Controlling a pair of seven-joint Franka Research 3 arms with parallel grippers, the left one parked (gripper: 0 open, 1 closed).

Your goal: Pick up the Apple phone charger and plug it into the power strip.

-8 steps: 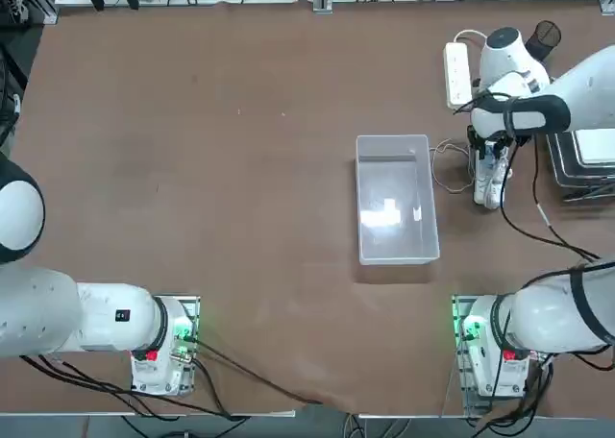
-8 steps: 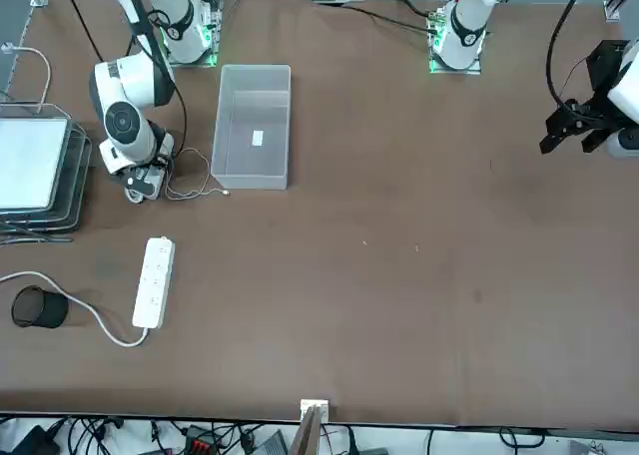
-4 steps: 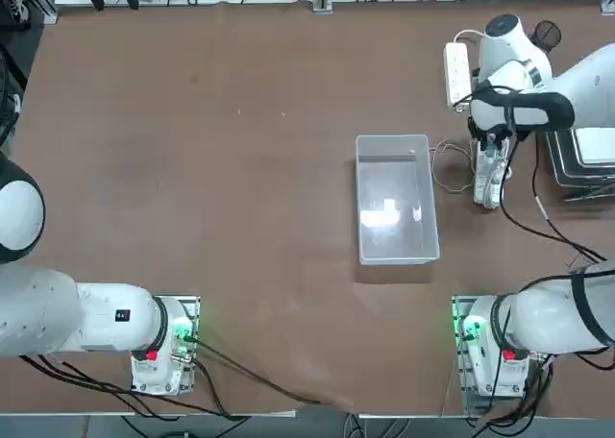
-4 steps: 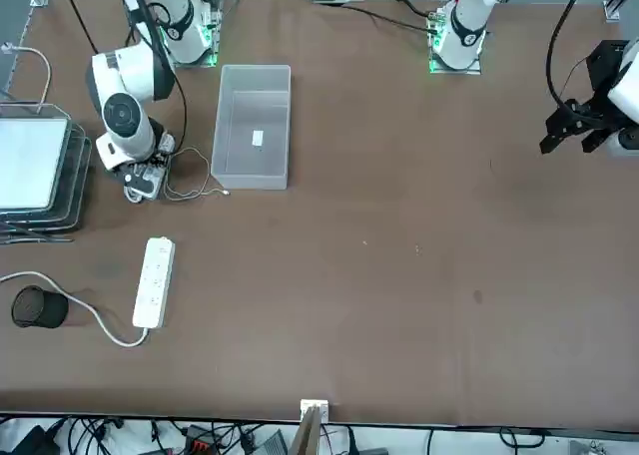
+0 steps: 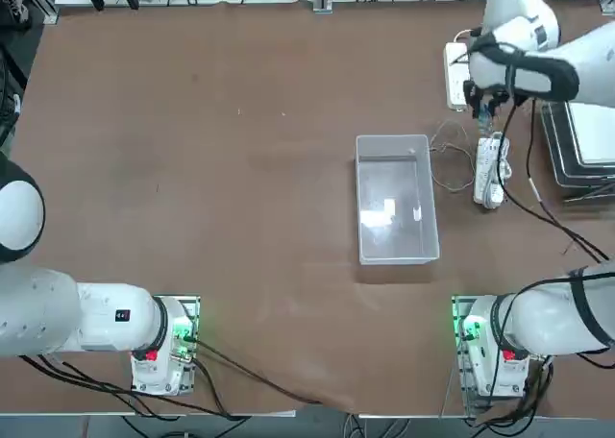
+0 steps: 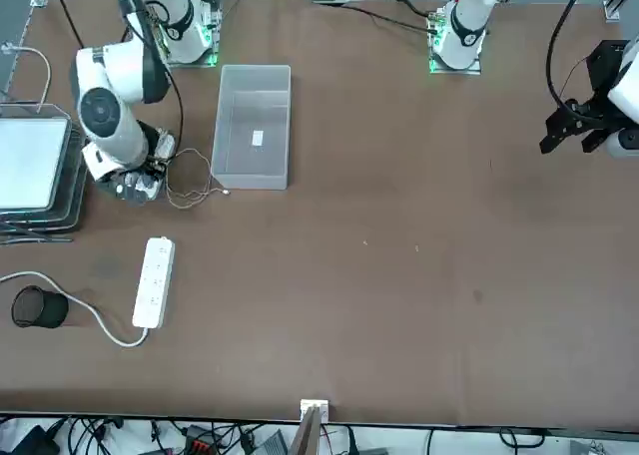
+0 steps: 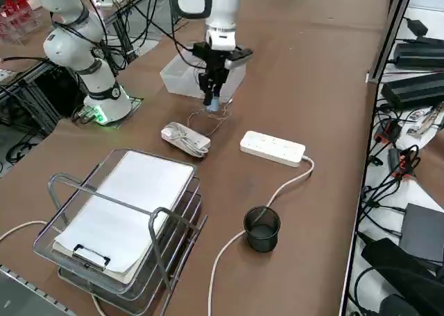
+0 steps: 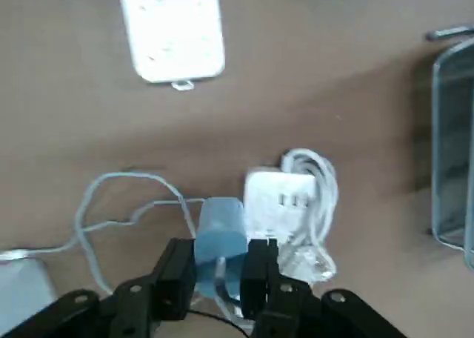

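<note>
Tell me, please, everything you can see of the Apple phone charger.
The Apple phone charger is a small, pale bluish-grey plug block with rounded corners. It stands upright, pinched between the fingers of the right claw, lifted well clear of the table. Its thin pale cable trails down and lies in loose loops on the table, beside the cord-wound white bar.

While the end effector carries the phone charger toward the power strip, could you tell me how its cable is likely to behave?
The charger looks small and light, pinched in the shut right end effector. Its thin cable lies in loose loops, so it will probably trail limply. It may drag near the cord-wound white bar and could snag before reaching the power strip.
</note>
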